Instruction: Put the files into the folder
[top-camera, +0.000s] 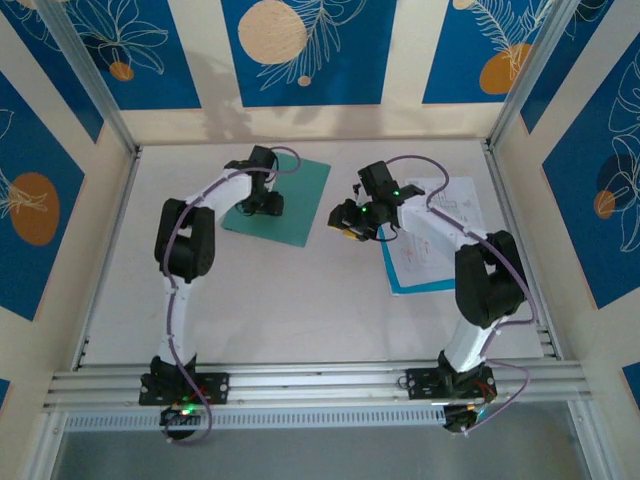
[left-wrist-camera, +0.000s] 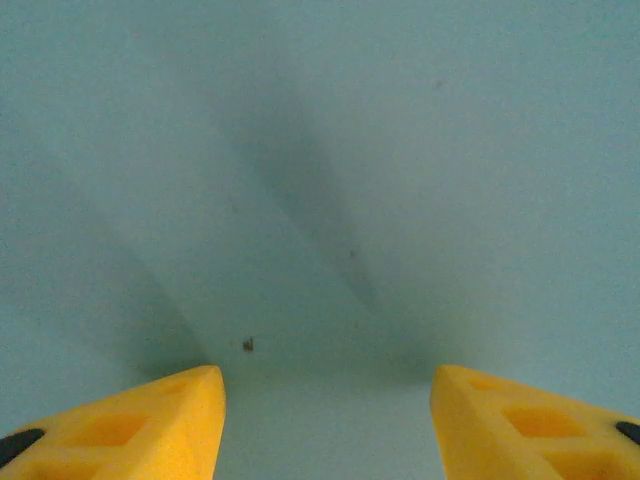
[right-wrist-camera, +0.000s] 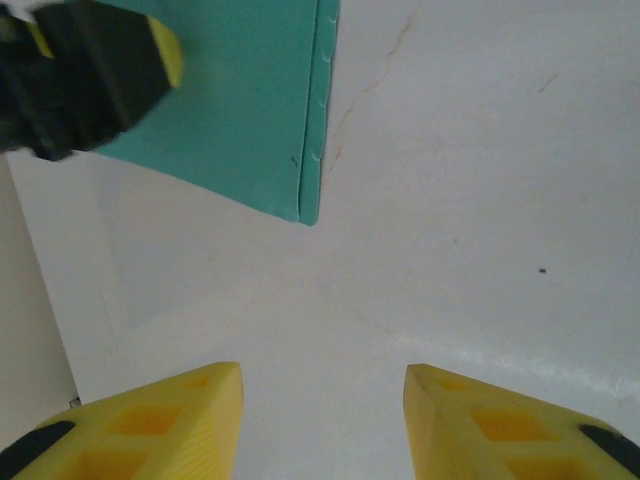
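- Roughly, the table (top-camera: 300, 310) has bare open room across its 6 o'clock half and between the two arms; walls (top-camera: 70, 250) close it in at 9, 12 and 3 o'clock.
- folder (top-camera: 300, 200): flat, closed and skewed, at 11 o'clock of table centre, every edge clear of the walls.
- files (top-camera: 418, 262): stack at 3 o'clock, white sheets on a light-blue one, well apart from the folder, partly under the right arm.
- left gripper (left-wrist-camera: 325, 420): jaws spread, over the folder cover; can't tell if touching.
- right gripper (right-wrist-camera: 322, 400): jaws spread, empty, over bare table between folder and files; folder corner at its 11 o'clock.
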